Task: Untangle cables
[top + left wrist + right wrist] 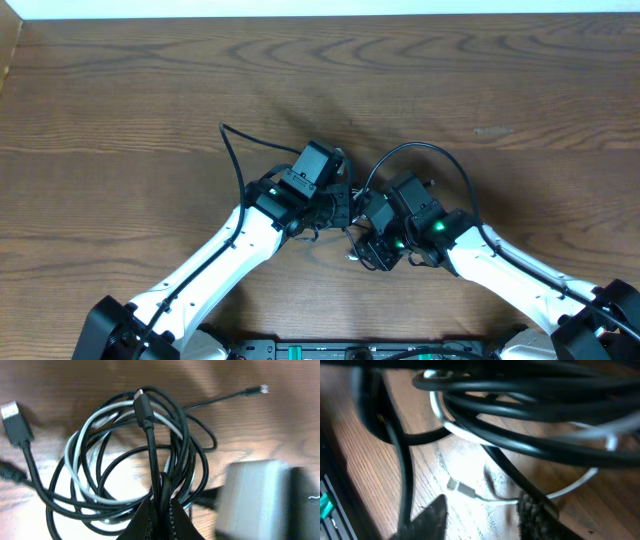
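A tangle of black cables (150,460) wound with one white cable (95,422) shows in the left wrist view, with a flat black plug (15,422) at far left and a small plug (262,389) at top right. My left gripper (162,510) is shut on black cable strands of the bundle. In the overhead view the bundle (352,215) is mostly hidden between my left gripper (335,205) and my right gripper (368,245). My right gripper (480,510) is open just under the coils, above the white cable's plug (457,486) on the table.
The wooden table (120,110) runs to a pale back edge. My left arm's own thin black cable loops toward the back left. A grey block of the other arm (255,497) fills the lower right of the left wrist view.
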Tool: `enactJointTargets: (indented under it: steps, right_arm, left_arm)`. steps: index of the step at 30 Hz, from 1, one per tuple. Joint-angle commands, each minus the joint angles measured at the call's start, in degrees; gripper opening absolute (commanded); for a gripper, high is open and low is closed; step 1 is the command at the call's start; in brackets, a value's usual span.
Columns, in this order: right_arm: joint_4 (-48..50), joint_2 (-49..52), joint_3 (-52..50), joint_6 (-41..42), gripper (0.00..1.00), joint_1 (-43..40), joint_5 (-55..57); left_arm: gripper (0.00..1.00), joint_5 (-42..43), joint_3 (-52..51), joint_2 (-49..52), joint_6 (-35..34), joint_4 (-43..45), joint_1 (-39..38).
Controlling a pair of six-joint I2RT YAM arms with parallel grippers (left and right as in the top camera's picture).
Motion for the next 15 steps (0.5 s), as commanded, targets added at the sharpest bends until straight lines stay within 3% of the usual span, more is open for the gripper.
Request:
enactJointTargets:
  steps: [1, 4, 7, 15]
  right_arm:
    - [0.04, -1.33, 0.81, 1.29, 0.46, -2.62, 1.53]
    - [0.13, -3.15, 0.81, 2.67, 0.46, -4.76, 0.07]
    - [0.04, -5.03, 0.79, -1.75, 0.46, -5.42, -7.85]
    - [-3.37, -4.92, 0.63, -8.66, 0.46, -5.07, -11.93]
  left_arm:
    - [0.07, -2.56, 1.29, 0.92, -1.86, -1.84, 0.59]
    - [0.07, -2.49, 1.29, 1.64, -4.35, -3.63, 1.2]
    - [0.07, -1.44, 1.29, 3.65, -7.3, -4.04, 1.62]
    - [0.07, 11.52, 1.31, 5.25, -8.28, -2.51, 5.14]
